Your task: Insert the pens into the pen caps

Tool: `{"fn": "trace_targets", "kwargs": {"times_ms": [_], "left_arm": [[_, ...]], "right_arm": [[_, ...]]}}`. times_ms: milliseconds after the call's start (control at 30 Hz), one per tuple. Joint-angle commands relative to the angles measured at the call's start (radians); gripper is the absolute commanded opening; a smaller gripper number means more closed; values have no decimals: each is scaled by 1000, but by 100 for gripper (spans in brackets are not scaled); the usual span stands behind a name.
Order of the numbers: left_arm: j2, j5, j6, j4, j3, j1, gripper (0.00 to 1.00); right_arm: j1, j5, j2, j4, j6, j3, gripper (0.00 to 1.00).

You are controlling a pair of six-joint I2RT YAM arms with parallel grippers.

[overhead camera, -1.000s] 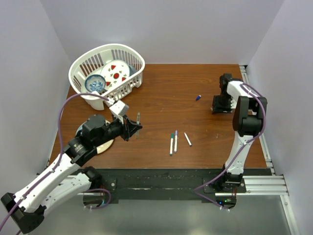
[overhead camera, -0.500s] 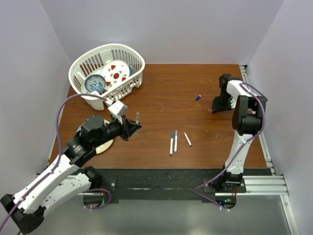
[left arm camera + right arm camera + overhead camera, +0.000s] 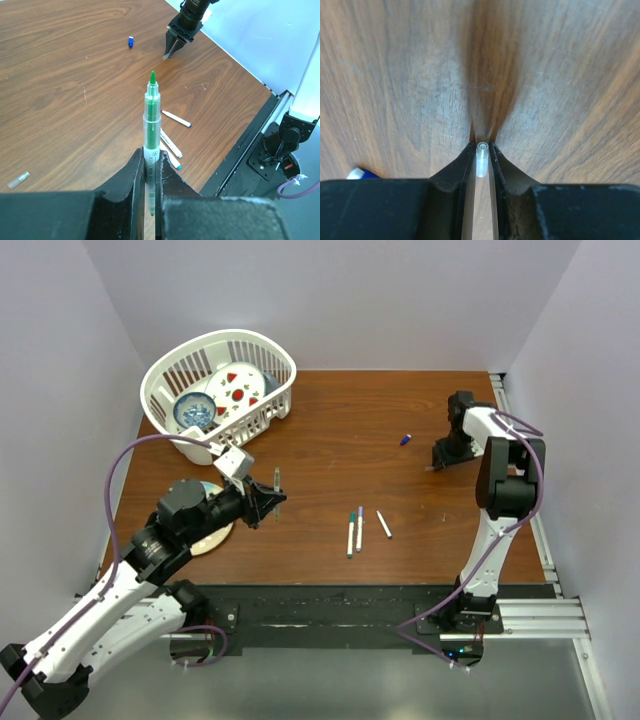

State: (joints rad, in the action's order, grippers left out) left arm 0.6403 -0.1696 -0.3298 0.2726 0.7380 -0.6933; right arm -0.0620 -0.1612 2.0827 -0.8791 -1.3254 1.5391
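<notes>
Left gripper point(image 3: 151, 162) pinches the green pen point(image 3: 151, 112) low on the barrel, with the bare nib pointing up and away from the fingers. The pen is carried above the tabletop point(image 3: 330, 430), over its left half and closer to the near edge than the far one.

Right gripper point(image 3: 481, 146) is down at the right edge, roughly midway along it. Its jaws are pressed together on a small clear cap point(image 3: 481, 161), held at the very tips. Whether the tips rest on the wood or sit just off it, I cannot tell. A blue cap point(image 3: 405, 439) lies loose near it, toward the middle of the table.

Three more pens point(image 3: 359, 528) lie close together near the near edge, right of centre.

Risks from here:
- The cap is tiny and slick, gripped only at the fingertips. It may squirt out on the lift or when the nib pushes in.
- The pen is held low, so most of its length is free. Any side load at the nib could pivot it in the jaws.
- The arms are well apart, so the join likely happens in mid-air. A small misalignment puts the nib on the cap's rim, not in the bore.
- The right fingers could nudge the blue cap away from the right edge.
</notes>
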Motion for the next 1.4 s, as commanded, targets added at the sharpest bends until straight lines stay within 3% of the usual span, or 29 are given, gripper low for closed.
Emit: {"fn": "trace_targets", "kwargs": {"times_ms": [0,133,300,533,767,933,1167,1367], "left_arm": [[-16,22,-2,-21,-6,6,0],[-16,31,-2,-18,-6,5,0],[-5,19,-8,-30,-12,5,0],[142,-65,-37,-6,9,3,0],[205,-186,-127,-157,-61,-3,0],[231,-249,-166,-237,-100,-3,0],[285,-344,-229,-366,-134,-3,0],[314,-465,-311,-568,-173,-3,0]], "right_arm": [[-1,-41,91,-3,115,-25,15],[10,-18,91,40,268,-39,0],[19,158,-5,312,481,-239,0],[120,262,-141,480,652,-416,0],[280,322,-260,634,684,-510,0],[376,385,-488,719,712,-545,0],[505,485,-801,1030,655,-674,0],[556,612,-906,1316,511,-758,0]]}}
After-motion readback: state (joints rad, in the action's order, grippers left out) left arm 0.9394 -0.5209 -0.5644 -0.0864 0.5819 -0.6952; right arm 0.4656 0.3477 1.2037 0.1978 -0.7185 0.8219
